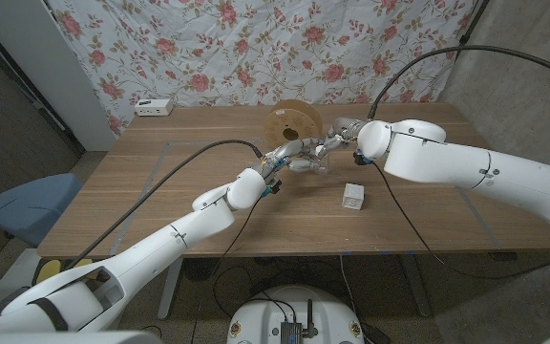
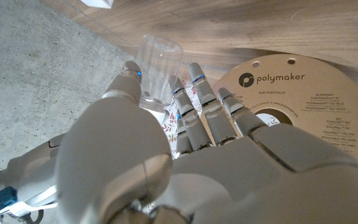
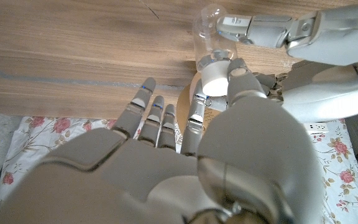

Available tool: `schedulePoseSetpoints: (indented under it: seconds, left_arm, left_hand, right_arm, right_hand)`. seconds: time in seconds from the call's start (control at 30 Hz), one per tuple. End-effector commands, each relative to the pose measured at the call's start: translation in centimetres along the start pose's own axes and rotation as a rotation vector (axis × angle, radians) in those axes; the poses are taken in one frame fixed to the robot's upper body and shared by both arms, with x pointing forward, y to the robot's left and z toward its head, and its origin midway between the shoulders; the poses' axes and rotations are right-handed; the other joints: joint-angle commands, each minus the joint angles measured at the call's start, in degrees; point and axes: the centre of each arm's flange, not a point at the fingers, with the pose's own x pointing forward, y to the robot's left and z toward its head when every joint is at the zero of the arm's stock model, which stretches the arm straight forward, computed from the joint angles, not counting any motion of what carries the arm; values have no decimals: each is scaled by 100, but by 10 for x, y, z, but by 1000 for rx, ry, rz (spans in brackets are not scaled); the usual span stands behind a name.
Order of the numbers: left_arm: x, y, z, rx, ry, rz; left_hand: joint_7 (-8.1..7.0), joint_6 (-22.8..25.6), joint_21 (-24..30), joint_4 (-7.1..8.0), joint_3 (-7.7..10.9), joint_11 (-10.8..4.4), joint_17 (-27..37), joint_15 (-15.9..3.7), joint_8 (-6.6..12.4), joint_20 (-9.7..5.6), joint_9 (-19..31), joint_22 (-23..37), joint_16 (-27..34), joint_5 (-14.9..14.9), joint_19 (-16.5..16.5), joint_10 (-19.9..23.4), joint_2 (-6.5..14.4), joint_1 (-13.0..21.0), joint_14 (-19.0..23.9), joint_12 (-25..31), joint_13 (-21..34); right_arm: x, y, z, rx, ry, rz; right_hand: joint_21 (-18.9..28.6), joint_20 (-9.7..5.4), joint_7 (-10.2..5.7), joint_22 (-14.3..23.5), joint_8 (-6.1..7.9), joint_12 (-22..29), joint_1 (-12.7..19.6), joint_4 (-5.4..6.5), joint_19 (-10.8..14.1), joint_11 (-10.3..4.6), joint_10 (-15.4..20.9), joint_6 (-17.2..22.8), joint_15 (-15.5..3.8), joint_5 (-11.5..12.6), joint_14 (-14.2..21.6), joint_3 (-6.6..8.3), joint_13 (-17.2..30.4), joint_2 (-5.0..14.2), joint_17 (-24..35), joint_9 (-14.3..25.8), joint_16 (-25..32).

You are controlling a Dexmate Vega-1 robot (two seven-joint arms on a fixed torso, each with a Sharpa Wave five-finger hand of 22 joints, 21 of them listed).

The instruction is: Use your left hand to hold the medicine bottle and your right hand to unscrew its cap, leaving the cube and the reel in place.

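Observation:
A clear medicine bottle (image 1: 315,162) with a white cap (image 3: 215,74) is held above the table's middle, in front of the reel. My left hand (image 1: 292,155) grips its clear body (image 2: 160,62) between thumb and fingers. My right hand (image 1: 338,134) comes in from the other side and pinches the cap between thumb and a finger, its other fingers spread. The cap sits at the bottle's neck (image 3: 207,60). The tan cardboard reel (image 1: 292,122) stands on edge just behind the hands. The white cube (image 1: 353,197) lies on the table nearer me, to the right.
A small white box (image 1: 154,106) sits at the table's far left edge. A flowered cloth (image 1: 285,48) hangs behind the wooden table (image 1: 160,201). The reel's printed face (image 2: 297,93) is close beside my left hand's fingers.

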Motion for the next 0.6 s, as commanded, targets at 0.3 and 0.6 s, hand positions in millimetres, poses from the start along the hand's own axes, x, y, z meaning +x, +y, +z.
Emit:
schedulePoseSetpoints:
  seconds: [0.3,0.6]
  left_arm:
    - [0,2,-2,1,-6,1]
    - [0,2,-3,-1,0,5]
  left_hand:
    - [-34,20,1,-8,70,-6,0,-555,-17,-531,31,15,-14,26,-44,24,43,14,61,25,14]
    - [-34,19,2,-5,79,-13,1,-547,-16,-533,31,15,-13,25,-42,35,42,4,63,28,15]
  right_arm:
    - [3,-3,0,40,-37,40]
    - [4,-5,-1,62,-51,63]
  right_hand:
    - [18,-88,-121,19,-61,-30,404,4,-23,-107,-40,-66,-66,-19,-48,212,10,199,34,-30,11]
    - [5,-127,-147,20,-191,-58,600,17,-82,-157,-139,-252,-90,6,-117,327,9,348,51,-76,-1]
